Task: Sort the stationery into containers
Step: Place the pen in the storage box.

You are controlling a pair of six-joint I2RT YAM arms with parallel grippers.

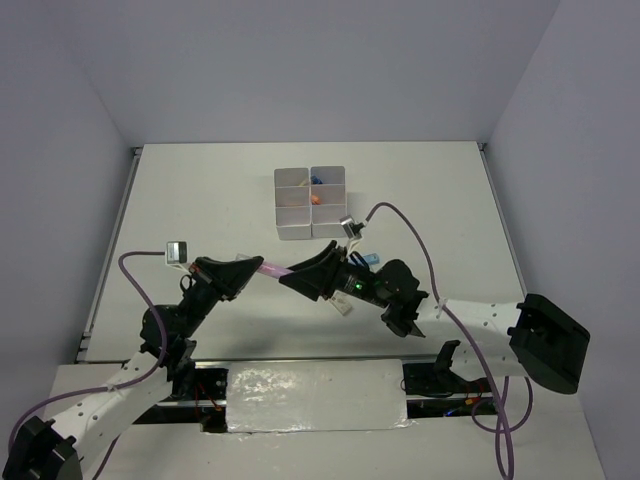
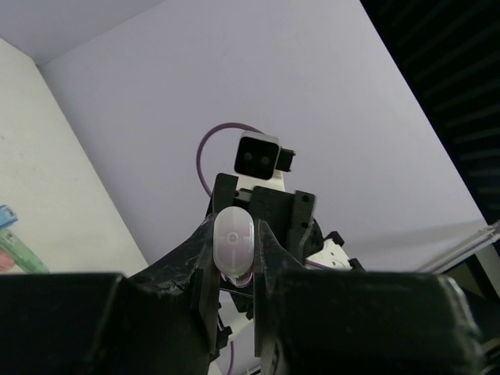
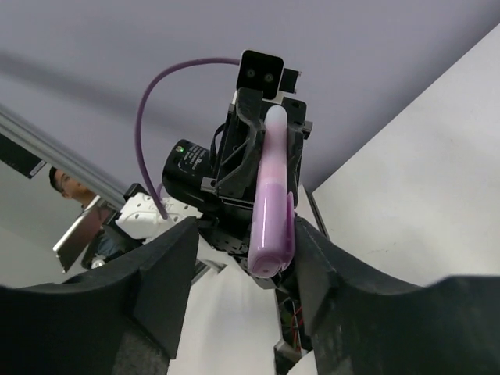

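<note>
A pink marker (image 1: 271,270) hangs level above the table between my two grippers. My left gripper (image 1: 243,273) is shut on its left end; in the left wrist view its pale cap end (image 2: 233,241) sits clamped between the fingers. My right gripper (image 1: 297,275) is open, its jaws wide apart around the marker's other end (image 3: 273,212), which lies close against one finger (image 3: 319,262). The white six-compartment containers (image 1: 296,224) stand behind, with orange and blue pieces in the right-hand cells. Blue and green stationery (image 1: 370,258) lies on the table by the right arm.
The right arm's purple cable (image 1: 405,225) loops over the table right of the containers. Blue and green pieces show at the left edge of the left wrist view (image 2: 11,238). The table's near edge lies nearer to me than the grippers.
</note>
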